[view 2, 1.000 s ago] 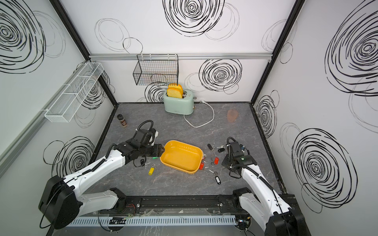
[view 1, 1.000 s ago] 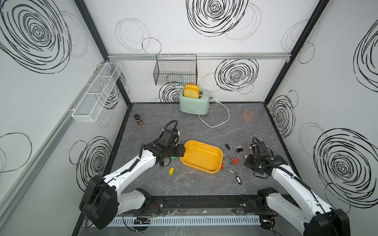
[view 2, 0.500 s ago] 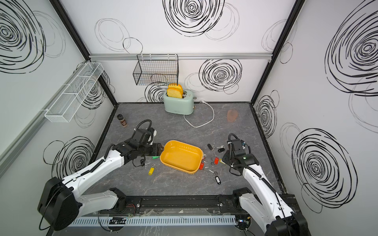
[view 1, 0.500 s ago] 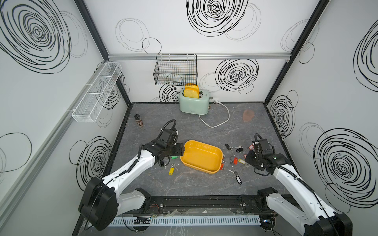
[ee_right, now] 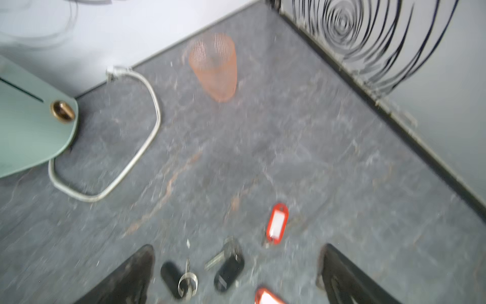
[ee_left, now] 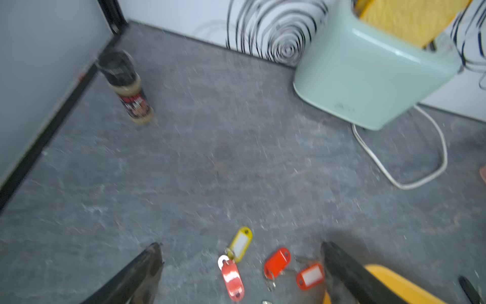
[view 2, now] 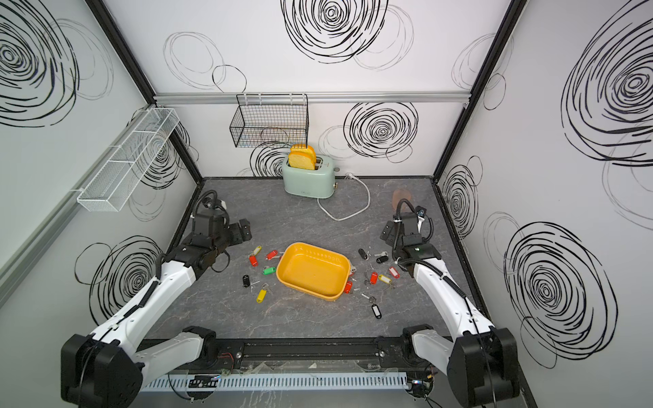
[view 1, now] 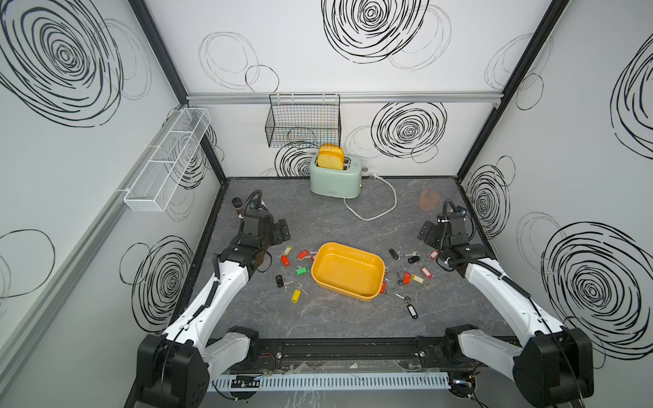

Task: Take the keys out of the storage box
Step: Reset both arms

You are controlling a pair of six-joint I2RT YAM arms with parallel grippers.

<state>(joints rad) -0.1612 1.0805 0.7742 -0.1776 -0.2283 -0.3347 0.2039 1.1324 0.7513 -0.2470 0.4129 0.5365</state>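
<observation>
The storage box sits mid-table, a mustard-yellow tray with nothing inside. The keys lie on the table on both sides of it: a left group and a right group. My left gripper hovers open above the yellow and red tags, left of the box corner. My right gripper hovers open over two black tags and a red one. Neither holds anything.
A mint toaster with bread stands at the back, its white cord looping forward. A spice bottle stands behind the left arm and a pink cup behind the right. A wire basket and a white mesh shelf hang on the walls.
Both grippers have opened wide and lifted away from the box, the left back and leftward from its rim, the right back and rightward from the keys. The box has stayed put.
</observation>
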